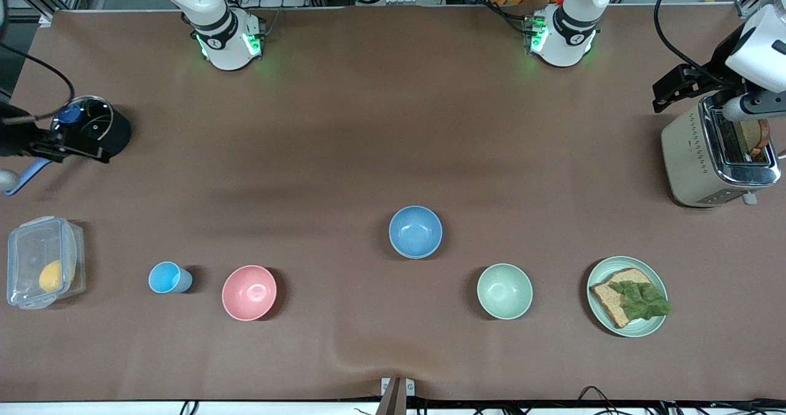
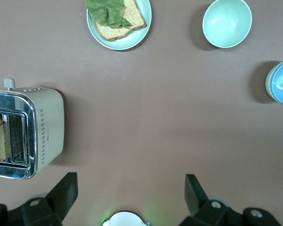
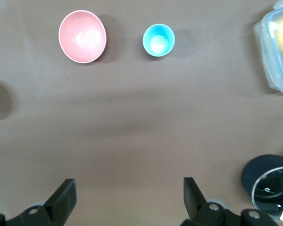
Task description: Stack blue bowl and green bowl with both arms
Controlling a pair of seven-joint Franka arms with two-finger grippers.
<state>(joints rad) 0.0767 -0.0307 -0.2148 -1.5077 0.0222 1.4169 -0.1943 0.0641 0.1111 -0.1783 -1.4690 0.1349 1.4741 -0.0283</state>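
The blue bowl (image 1: 416, 231) stands upright near the table's middle and shows in the left wrist view (image 2: 280, 81). The sage green bowl (image 1: 505, 291) stands upright nearer the front camera, toward the left arm's end, and shows in the left wrist view (image 2: 227, 22). The two bowls are apart. My left gripper (image 1: 675, 86) (image 2: 130, 177) is open and empty, high over the table beside the toaster. My right gripper (image 1: 67, 148) (image 3: 128, 181) is open and empty, high by the black pot at the right arm's end.
A toaster (image 1: 718, 151) holding bread stands at the left arm's end. A mint plate (image 1: 657, 326) with bread and lettuce lies beside the green bowl. A pink bowl (image 1: 249, 292), light-blue cup (image 1: 169, 277), clear lidded box (image 1: 43, 271) and black pot (image 1: 92, 126) are toward the right arm's end.
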